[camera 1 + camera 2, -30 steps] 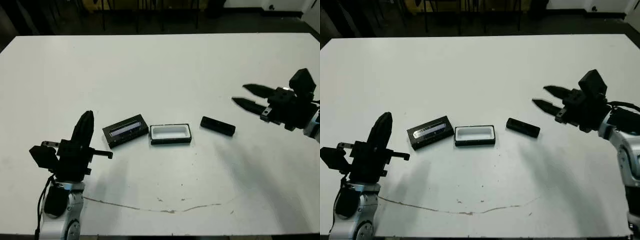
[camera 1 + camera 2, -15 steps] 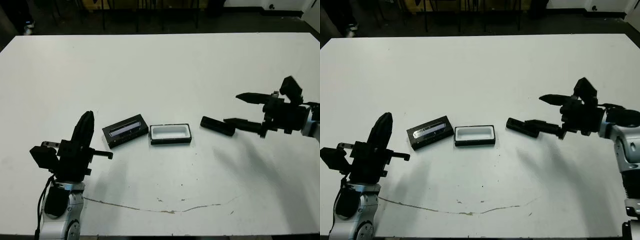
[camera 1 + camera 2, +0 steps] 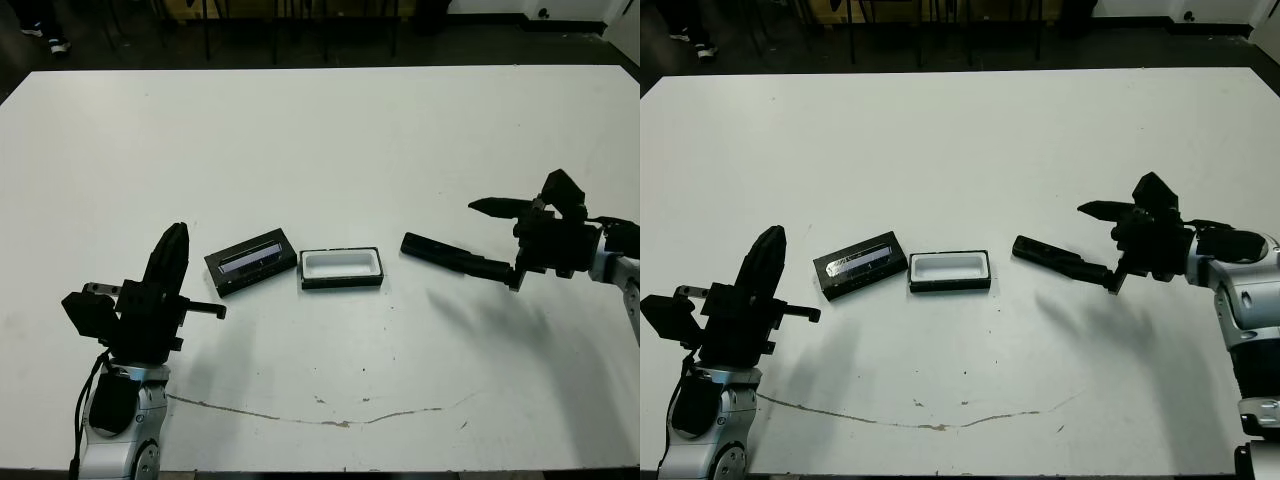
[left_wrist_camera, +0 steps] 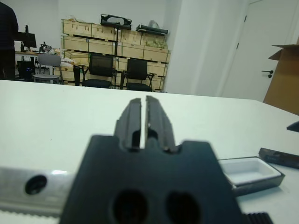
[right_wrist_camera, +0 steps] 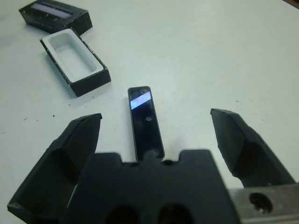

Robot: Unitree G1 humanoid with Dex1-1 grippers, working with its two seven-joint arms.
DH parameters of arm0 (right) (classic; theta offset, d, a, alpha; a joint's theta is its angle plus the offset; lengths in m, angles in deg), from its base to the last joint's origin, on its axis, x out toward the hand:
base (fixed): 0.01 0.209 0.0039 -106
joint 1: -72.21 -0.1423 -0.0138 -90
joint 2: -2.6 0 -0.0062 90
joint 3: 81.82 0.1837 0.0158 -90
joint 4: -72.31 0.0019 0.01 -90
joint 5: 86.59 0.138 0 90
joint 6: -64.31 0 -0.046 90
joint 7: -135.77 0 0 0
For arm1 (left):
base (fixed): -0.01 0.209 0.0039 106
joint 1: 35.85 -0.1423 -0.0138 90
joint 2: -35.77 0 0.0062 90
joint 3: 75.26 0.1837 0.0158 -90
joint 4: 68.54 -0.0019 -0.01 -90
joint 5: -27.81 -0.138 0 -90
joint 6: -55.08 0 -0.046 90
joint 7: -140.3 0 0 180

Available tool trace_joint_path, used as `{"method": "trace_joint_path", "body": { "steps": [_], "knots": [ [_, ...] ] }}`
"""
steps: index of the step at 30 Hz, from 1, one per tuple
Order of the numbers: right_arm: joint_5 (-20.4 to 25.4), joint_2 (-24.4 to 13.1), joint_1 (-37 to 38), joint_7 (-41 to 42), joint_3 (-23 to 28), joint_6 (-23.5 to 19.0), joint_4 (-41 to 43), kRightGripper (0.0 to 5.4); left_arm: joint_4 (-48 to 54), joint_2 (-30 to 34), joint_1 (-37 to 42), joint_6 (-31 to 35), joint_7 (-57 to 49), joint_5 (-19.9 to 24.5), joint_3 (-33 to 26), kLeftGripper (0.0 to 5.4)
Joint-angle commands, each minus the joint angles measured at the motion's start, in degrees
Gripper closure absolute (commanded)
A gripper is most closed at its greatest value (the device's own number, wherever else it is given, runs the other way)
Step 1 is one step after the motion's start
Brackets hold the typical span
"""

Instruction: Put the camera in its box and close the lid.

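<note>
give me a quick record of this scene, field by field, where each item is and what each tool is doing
camera: flat on the table, right of the box, ungrasped
box: open, empty, white lining showing
lid: on the table, left of the box
right tool: open, fingers above the camera
left tool: shut, empty, away from the items

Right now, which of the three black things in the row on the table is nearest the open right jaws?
The slim black bar-shaped camera, lying below those jaws; the white-lined box and glossy-striped black lid sit farther left.
</note>
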Motion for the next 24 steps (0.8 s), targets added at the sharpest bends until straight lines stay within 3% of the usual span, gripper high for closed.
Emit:
{"method": "trace_joint_path", "body": {
  "steps": [1, 20, 24],
  "knots": [
    [-1.24, 0.91, -0.86, 0.05, -0.85, 0.87, -2.48, 0.02, -1.21, 0.52, -1.23, 0.00, 0.12, -0.49, -0.25, 5.40],
    [-5.26, 3.47, 1.42, -1.45, -2.23, 8.32, -8.02, 0.02, -1.04, 0.69, -0.99, 0.54, 0.41, 0.39, -0.58, 5.40],
    [-4.60, 4.48, 2.89, -3.26, -1.64, 6.23, -7.04, 0.02, -1.36, 0.64, -1.10, -0.41, 0.13, -0.75, -0.57, 5.40]
  ]
}}
